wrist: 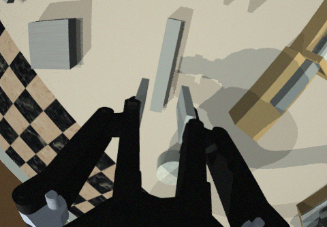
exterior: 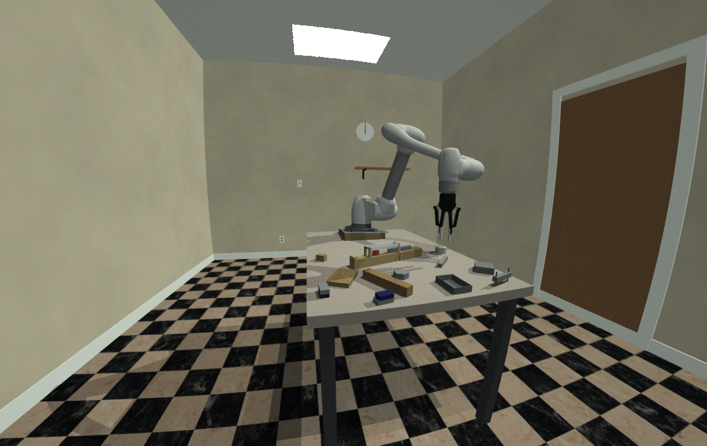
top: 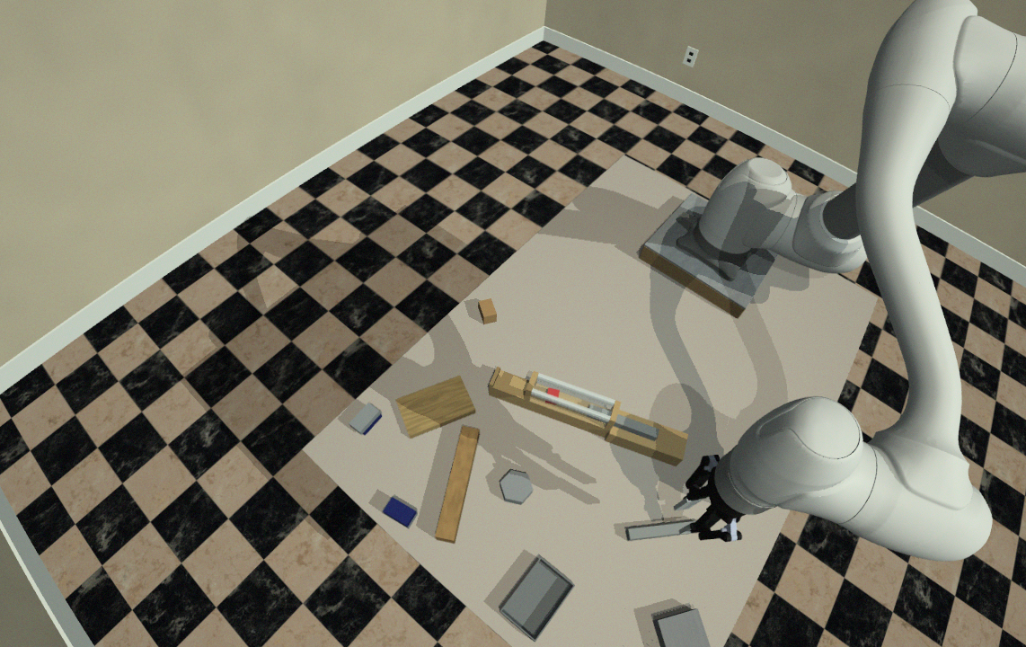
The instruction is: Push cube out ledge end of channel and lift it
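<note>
A small red cube [top: 552, 393] lies inside the long wooden channel [top: 581, 410], under its clear cover and nearer the far-left end. The channel's near-right end [top: 645, 434] carries a grey ledge, which also shows in the wrist view [wrist: 291, 86]. My gripper [top: 689, 515] [exterior: 444, 235] hangs well above the table, past that right end and off to the side. Its fingers stand a little apart with nothing between them. A grey bar [wrist: 167, 63] lies flat on the table below and just ahead of the fingertips [top: 656, 529].
A pale round disc [wrist: 168, 170] sits under the gripper. A grey block [wrist: 54, 43], a grey tray [top: 535, 597], a hexagon [top: 515, 485], a wooden plank [top: 458, 492], a wooden board [top: 435, 405] and two blue-and-grey blocks [top: 399, 509] lie about. The table edge is close on the right.
</note>
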Action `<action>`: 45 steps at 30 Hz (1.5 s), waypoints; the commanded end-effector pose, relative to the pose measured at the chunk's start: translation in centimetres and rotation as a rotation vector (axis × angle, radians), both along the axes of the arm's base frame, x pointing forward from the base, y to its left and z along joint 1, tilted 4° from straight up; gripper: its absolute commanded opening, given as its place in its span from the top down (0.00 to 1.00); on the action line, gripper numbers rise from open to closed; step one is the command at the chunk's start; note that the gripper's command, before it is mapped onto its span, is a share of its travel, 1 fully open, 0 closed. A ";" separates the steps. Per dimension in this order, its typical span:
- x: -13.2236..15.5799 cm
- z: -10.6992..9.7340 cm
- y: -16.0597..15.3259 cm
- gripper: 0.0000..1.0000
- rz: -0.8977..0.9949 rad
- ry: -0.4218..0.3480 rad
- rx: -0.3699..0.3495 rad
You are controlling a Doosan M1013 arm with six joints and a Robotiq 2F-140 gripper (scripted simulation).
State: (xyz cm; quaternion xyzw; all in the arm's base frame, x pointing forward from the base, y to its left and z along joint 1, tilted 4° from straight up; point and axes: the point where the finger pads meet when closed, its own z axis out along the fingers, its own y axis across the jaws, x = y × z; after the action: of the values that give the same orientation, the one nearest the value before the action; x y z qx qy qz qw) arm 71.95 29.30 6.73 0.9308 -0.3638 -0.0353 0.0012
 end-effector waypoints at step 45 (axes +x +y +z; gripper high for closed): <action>-0.6 -8.9 0.2 0.77 0.000 0.000 0.000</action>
State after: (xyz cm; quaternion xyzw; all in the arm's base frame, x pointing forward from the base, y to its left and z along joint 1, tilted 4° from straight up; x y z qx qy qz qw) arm 71.36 29.51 -2.14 0.9308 -0.3638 -0.0354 0.0012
